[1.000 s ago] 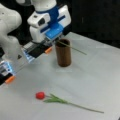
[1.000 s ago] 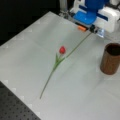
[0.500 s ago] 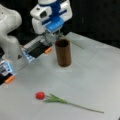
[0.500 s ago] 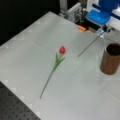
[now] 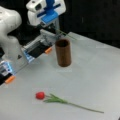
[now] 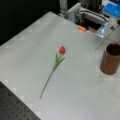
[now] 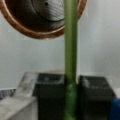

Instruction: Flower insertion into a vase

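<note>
the claw [image 7: 71, 97] is closed on a green flower stem [image 7: 70, 45], with one dark finger pad [image 7: 51, 92] on each side of it in the wrist view. the stem's long axis runs straight out from the claw toward the vase [image 7: 37, 27], and its far part crosses the vase rim at the right of the opening. the free end runs out of the wrist view, so whether it is already inside the opening cannot be told.

in a front view the vase [image 5: 63, 53] stands upright on the tabletop [image 5: 100, 75], and the held stem [image 5: 65, 34] appears as a thin tilted line just above and behind its rim. the arm's white and blue wrist housing [image 5: 46, 11] hangs above and slightly to the left of the vase. in a front view the same stem [image 6: 106, 40] slants down toward the vase [image 6: 110, 59] at the right edge.

a second flower [image 5: 53, 98], red-headed, lies flat on the near tabletop, well apart from the vase, with its head to the left. it also shows in a front view [image 6: 57, 62].
</note>
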